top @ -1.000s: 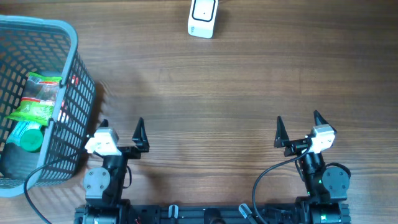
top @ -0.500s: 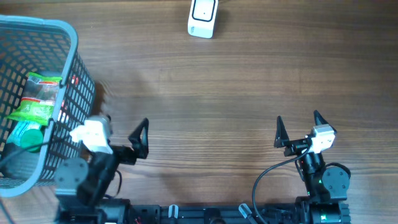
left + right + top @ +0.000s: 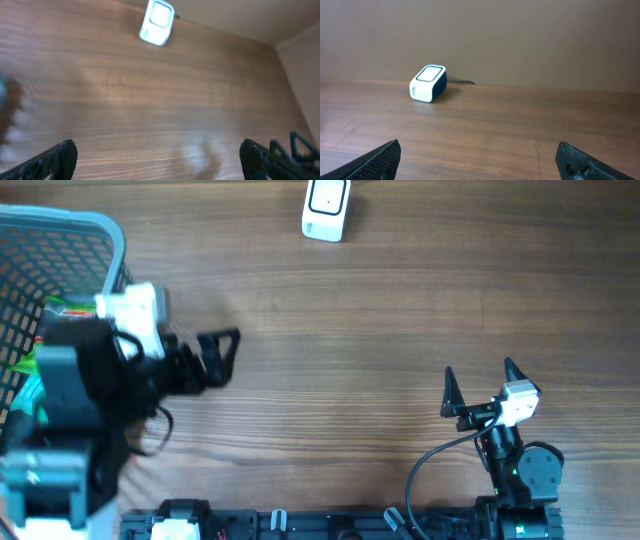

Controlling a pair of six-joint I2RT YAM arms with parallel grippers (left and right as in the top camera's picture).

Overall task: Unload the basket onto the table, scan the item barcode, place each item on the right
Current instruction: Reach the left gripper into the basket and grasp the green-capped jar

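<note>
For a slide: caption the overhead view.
Left gripper near the basket, right gripper open, scanner at the far edge.

Lit evenly and softly from above, with no hard glare on the desk (image 3: 380, 330) and only a faint shadow under the scanner (image 3: 427, 83). Sharp overhead at right, but smeared by motion blur across the left arm (image 3: 80, 380). Blurred throughout at the left wrist, grain streaked, scanner washed out. Crisp though dimmer at the right wrist.

The basket (image 3: 60, 218) sits at the bench's (image 3: 380, 330) left edge; the barcode scanner (image 3: 326, 208) stands at the far edge, well to the basket's right.
</note>
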